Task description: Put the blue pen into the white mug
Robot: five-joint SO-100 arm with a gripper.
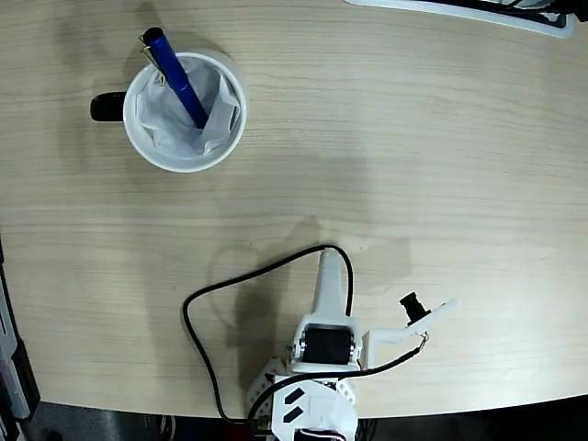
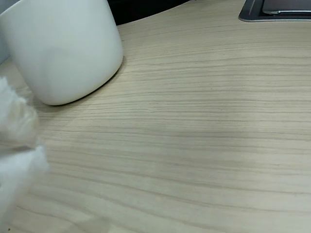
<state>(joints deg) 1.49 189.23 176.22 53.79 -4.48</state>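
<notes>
The slim glossy blue pen point(image 1: 177, 78) is leaned inside the round white mug point(image 1: 147, 147), well away from the jaws point(image 1: 328, 266), which are shut; a careless arm sweep could tip it.

- Wrist view: white mug point(image 2: 63, 48) cut off at top & left edges, so only a bit of rim shows; handle & contents are out of sight.
- My fingers point(image 2: 17, 145): just a white blur at left edge; jaws are together.
- Fixed view: blue pen point(image 1: 176, 75) lower end buried in crumpled lining point(image 1: 216, 115).
</notes>
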